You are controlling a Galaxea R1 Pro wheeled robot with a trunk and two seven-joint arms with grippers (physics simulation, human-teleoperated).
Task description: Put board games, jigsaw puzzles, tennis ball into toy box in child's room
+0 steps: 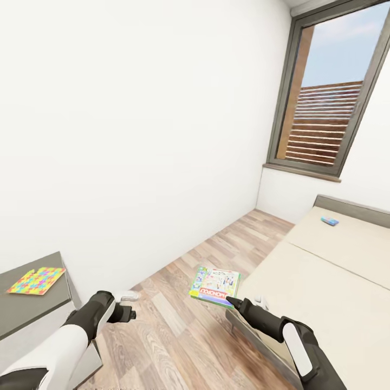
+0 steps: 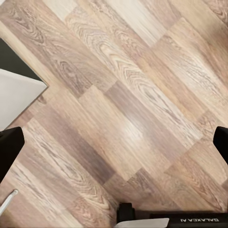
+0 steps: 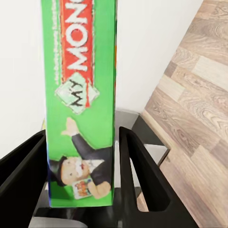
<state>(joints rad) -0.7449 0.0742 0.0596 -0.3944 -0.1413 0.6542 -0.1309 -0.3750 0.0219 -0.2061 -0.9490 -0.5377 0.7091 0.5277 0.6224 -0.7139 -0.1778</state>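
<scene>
My right gripper [image 1: 234,299] is shut on a green-edged board game [image 1: 215,287], held above the wood floor beside the bed [image 1: 325,281]. In the right wrist view the green box [image 3: 80,109] stands between both black fingers [image 3: 142,175]. A small blue board game [image 1: 329,220] lies far back on the bed. One jigsaw puzzle [image 1: 37,280] rests on the dark grey section of the table [image 1: 32,314] at the left. My left gripper [image 1: 127,306] hangs open over bare floor, fingers [image 2: 9,147] wide apart. The toy box and tennis ball are out of view.
A white wall [image 1: 135,135] runs straight ahead and a tall window [image 1: 325,103] stands at the far right. Wood-plank floor [image 1: 179,325] stretches between the cabinet and the bed. The bed's near corner lies just under my right arm.
</scene>
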